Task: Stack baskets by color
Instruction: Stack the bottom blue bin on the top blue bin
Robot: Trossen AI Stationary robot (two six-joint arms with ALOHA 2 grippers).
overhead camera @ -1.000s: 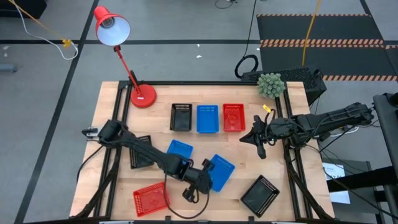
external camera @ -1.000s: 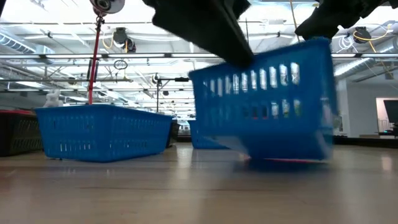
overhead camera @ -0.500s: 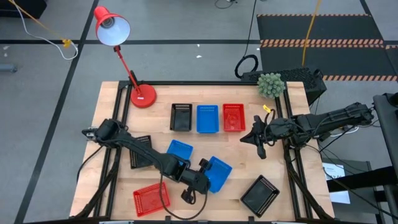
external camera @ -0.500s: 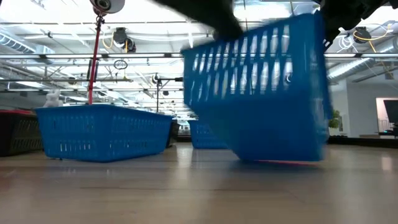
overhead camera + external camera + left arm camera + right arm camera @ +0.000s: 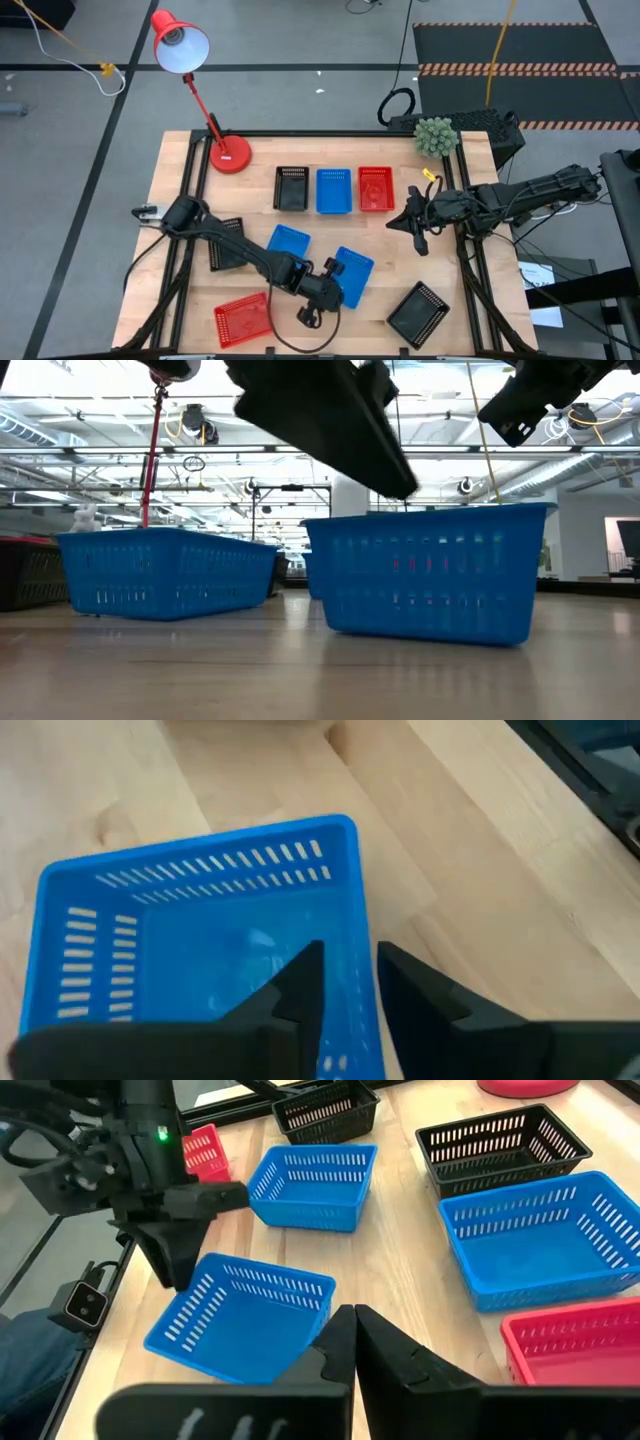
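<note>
My left gripper fingers straddle the blue basket wall, narrowly parted; I should close squarely before lifting. Right gripper waits, closed.

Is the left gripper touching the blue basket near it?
Cannot tell. In the left wrist view the left gripper straddles the wall of the blue basket, jaws parted, but no view shows contact or a gap plainly.

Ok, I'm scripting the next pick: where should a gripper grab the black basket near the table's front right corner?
Probably a rim wall of the black basket, from straight above. It sits upright, open side up and skewed to the table edge, so one finger inside and one outside a thin mesh wall should fit, wrist turned to match the skew.
</note>
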